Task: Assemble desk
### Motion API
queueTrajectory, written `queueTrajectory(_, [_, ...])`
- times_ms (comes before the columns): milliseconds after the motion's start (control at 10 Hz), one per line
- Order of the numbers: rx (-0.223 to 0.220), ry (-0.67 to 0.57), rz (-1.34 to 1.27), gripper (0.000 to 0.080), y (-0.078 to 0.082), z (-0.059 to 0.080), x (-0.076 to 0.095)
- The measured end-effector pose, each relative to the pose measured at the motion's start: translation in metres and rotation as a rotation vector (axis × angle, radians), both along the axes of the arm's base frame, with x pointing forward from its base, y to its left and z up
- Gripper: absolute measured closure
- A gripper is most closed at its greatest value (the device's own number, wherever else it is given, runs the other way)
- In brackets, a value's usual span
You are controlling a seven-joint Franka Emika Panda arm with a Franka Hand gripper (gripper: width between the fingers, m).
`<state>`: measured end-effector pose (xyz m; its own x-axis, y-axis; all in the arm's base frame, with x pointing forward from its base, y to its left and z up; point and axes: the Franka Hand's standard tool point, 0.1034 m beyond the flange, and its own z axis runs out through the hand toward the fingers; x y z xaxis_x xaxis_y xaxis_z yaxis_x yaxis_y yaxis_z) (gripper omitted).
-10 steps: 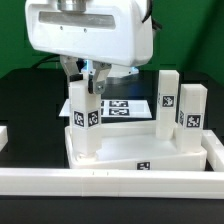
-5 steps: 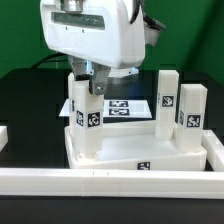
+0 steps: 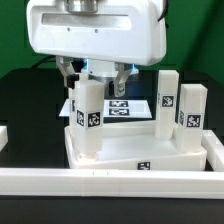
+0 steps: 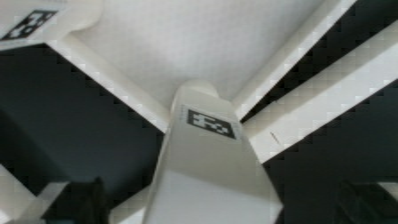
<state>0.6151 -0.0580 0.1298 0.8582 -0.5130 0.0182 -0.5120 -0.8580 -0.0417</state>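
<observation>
The white tabletop [image 3: 130, 152] lies flat inside the rails, underside up. Four white tagged legs stand upright in its corner sockets: a near left leg [image 3: 86, 120], one behind it [image 3: 166, 100] and two at the right. My gripper [image 3: 95, 80] hangs right over the left leg, open, with one finger on each side of the leg's top. In the wrist view the leg [image 4: 214, 150] rises between the dark fingers [image 4: 80, 203] of the gripper [image 4: 222, 205], with the tabletop [image 4: 187, 45] below it. I cannot tell whether the pads touch the leg.
A long white border rail [image 3: 110, 182] runs along the front and another [image 3: 214, 150] along the exterior view's right. The marker board [image 3: 122, 107] lies behind the tabletop on the black table. A white piece [image 3: 3, 134] shows at the left edge.
The hand has turned about its vertical axis over the left leg, from askew to broadside. The fingers, close on the leg's top before, now stand apart. The leg has not moved.
</observation>
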Motion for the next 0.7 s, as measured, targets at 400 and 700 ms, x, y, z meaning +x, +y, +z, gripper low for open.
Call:
queueTrajectory(400, [-0.012, -0.008, 0.312, 0.015, -0.0018, -0.0007, -0.0003])
queueTrajectory(700, [-0.039, -0.026, 0.547, 0.015, -0.0031, -0.001, 0.0022])
